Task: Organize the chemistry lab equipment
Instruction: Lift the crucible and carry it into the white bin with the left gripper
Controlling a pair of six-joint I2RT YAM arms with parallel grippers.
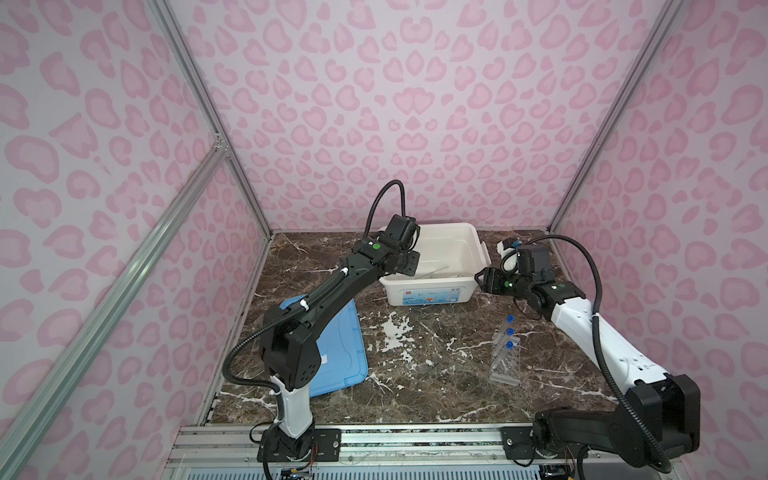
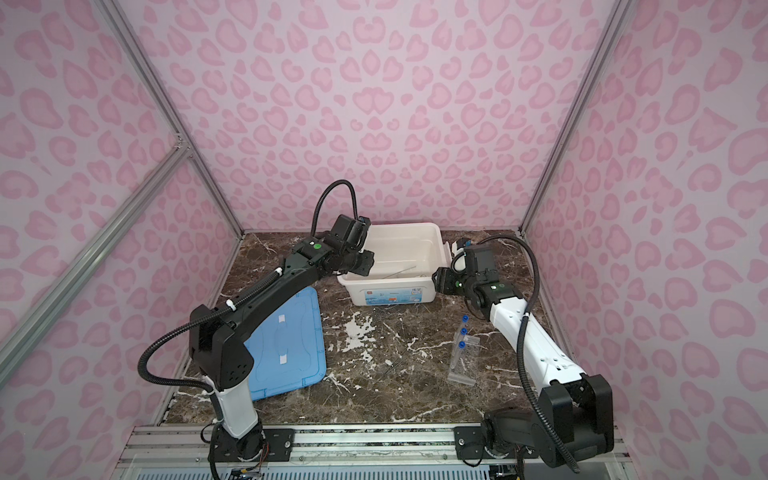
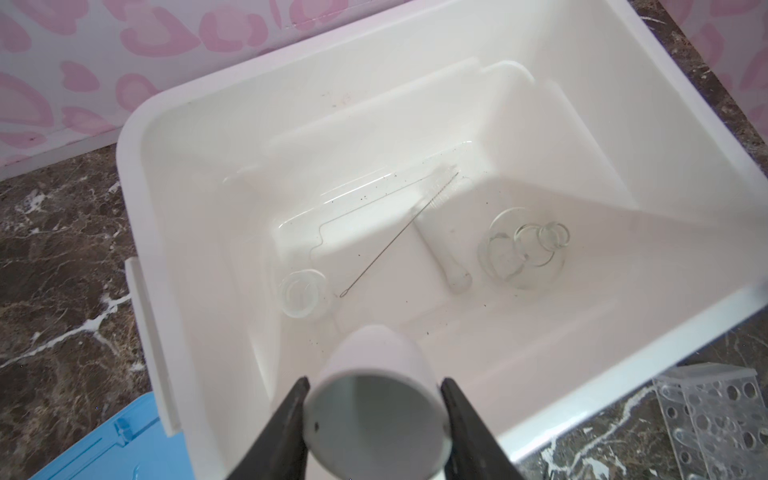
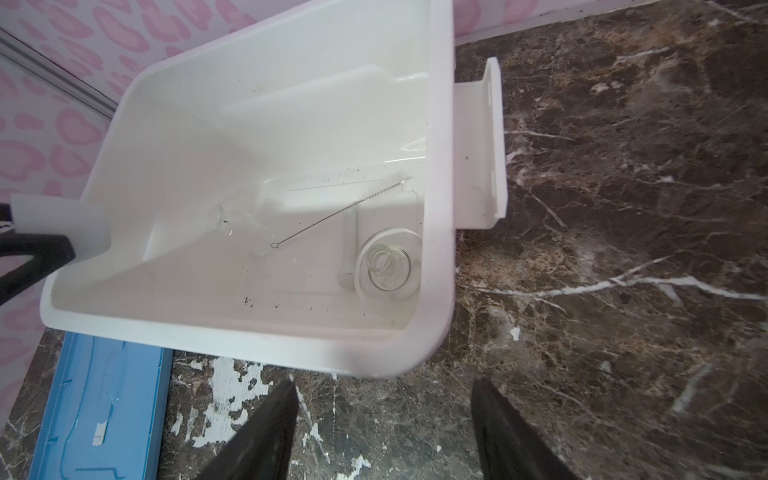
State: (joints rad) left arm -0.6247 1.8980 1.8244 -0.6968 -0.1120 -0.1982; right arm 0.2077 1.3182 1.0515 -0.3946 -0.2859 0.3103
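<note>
The left fingers (image 3: 286,428) clamp the white bowl (image 3: 374,419) across its rim above the bin (image 3: 187,228), apparently to lower it inside; the right fingers (image 4: 266,440) hang partly open, empty, alongside.

The tube rack (image 3: 715,415) runs off the picture's edge in the left wrist view. In a top view the right arm (image 1: 582,320) hides most of a small white thing (image 1: 506,251).

Glossy white plastic bin (image 3: 174,174), clear glass beakers (image 3: 523,249), polished marble-look tabletop (image 1: 436,374)
</note>
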